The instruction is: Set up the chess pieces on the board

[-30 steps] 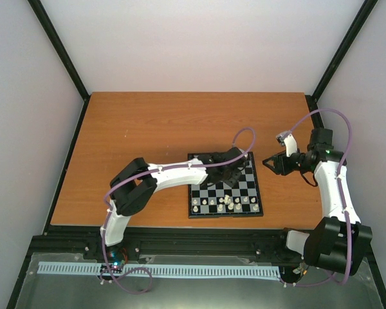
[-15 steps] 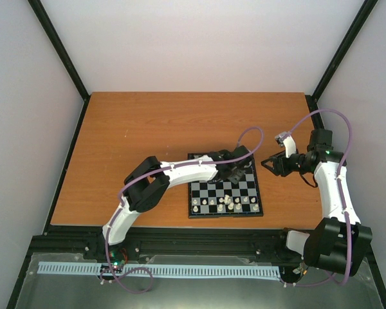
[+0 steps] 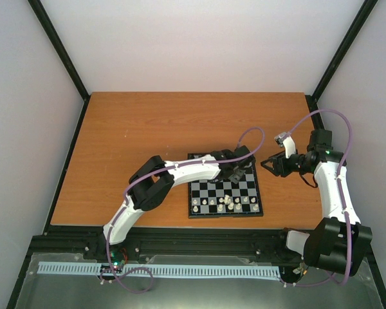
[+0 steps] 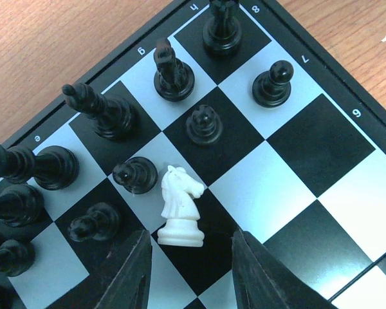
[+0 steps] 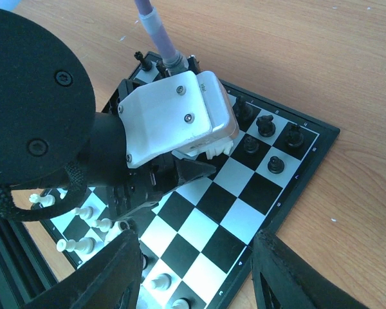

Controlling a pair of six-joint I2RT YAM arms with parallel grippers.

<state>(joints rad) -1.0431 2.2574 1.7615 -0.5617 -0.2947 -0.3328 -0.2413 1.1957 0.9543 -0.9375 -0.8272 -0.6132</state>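
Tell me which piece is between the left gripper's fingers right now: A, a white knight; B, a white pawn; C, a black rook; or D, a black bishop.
A: the left wrist view shows a white knight lying on its side between the two fingers of the left gripper, with a gap on each side, and black pieces around it.
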